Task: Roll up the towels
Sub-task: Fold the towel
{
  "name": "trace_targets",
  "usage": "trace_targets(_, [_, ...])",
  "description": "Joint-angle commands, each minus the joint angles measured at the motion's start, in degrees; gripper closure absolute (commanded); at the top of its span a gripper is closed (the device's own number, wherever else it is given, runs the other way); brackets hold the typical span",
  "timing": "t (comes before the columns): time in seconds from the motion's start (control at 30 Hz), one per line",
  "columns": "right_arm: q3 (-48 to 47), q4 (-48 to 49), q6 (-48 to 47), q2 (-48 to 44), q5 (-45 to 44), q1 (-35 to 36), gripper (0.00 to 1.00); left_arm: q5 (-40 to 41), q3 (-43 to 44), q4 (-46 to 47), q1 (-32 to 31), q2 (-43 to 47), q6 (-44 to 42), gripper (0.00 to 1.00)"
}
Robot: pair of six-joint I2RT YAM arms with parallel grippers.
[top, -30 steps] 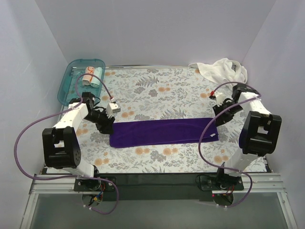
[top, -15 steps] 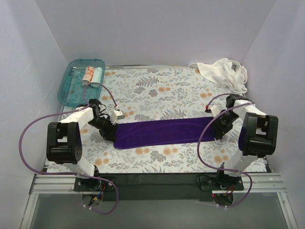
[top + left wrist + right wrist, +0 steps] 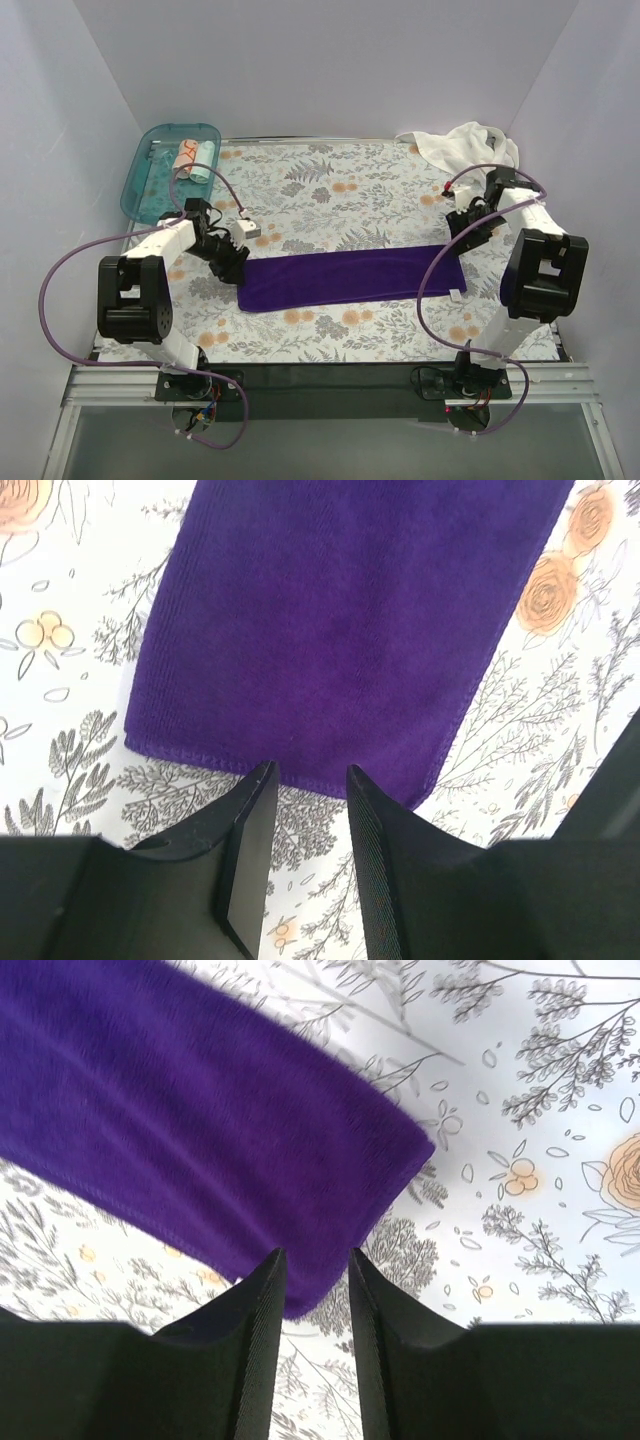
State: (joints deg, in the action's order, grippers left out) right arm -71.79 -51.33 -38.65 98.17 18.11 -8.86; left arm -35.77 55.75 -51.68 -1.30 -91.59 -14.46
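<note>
Dark purple cloth towel (image 3: 345,277) flat, unrolled.
Small rolled towels (image 3: 190,160) in teal plastic tray (image 3: 140,165); crumpled white towel (image 3: 465,148) waits; left gripper (image 3: 308,780), right gripper (image 3: 315,1265) parted, empty.

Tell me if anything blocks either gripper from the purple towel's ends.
Nothing visible does. The left gripper hangs right at one short edge of the purple towel, and the right gripper hangs at the other end. Only the towel and bare floral sheet show around the fingertips.
</note>
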Motion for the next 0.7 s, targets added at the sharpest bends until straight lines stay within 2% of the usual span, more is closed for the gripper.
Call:
trace_targets(0.0, [-3.79, -0.53, 5.6, 4.13, 2.98, -0.98, 0.69, -4.13, 1.12, 0.97, -1.42, 2.47, 0.14, 0.68])
trace_targets(0.23, [-7.57, 0.09, 8.68, 9.84, 3.42, -1.16, 0.69, -0.54, -3.01, 5.0, -11.25, 5.98, -0.04, 0.65])
trace_targets(0.4, [-8.72, 0.97, 9.82, 12.22, 3.77, -1.24, 0.74, 2.45, -5.2, 6.06, -14.08, 4.15, 0.22, 0.65])
trace_targets(0.47, [-9.16, 1.14, 10.09, 13.01, 3.95, -1.42, 0.78, 4.04, -6.61, 7.55, -14.26, 3.35, 0.74, 0.72])
trace_targets(0.53, [-10.12, 1.67, 10.61, 13.62, 3.43, -1.86, 0.81, 9.81, -8.8, 9.31, -14.26, 0.29, 1.27, 0.82])
trace_targets(0.67, [-11.35, 2.81, 11.06, 14.67, 0.88, -2.65, 0.83, 12.65, -11.89, 11.07, -14.26, -0.61, 0.31, 0.89])
